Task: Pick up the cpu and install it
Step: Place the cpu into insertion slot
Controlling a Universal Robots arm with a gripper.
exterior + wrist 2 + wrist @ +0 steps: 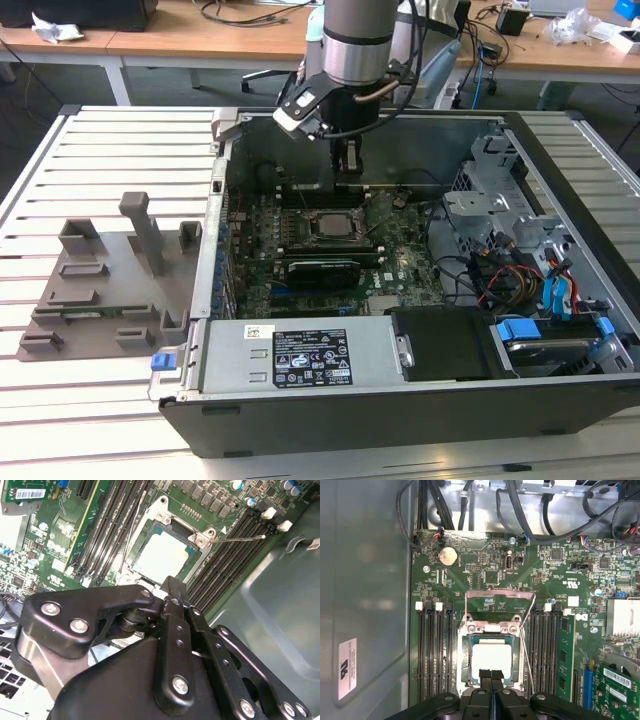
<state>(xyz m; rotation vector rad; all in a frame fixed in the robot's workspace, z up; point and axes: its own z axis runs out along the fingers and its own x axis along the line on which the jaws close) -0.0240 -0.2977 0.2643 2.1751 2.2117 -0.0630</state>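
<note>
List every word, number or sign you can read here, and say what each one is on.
Large label on the case: print too small to read.
Small sticker beside it: too small to read.
Wall label inside the case: blurred, unreadable.
Card sticker on the green card: too small to read.
White marks on the board: not legible.
Nothing can be quoted.

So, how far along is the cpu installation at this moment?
Done: the cpu lies flat inside its socket on the motherboard. In hand: nothing. The tool, shut and empty, hangs over one edge of the cpu; I cannot tell whether it touches. Left: the socket frame stands flipped open and its wire lever looks unlatched, so the cpu is not yet locked in.
</note>
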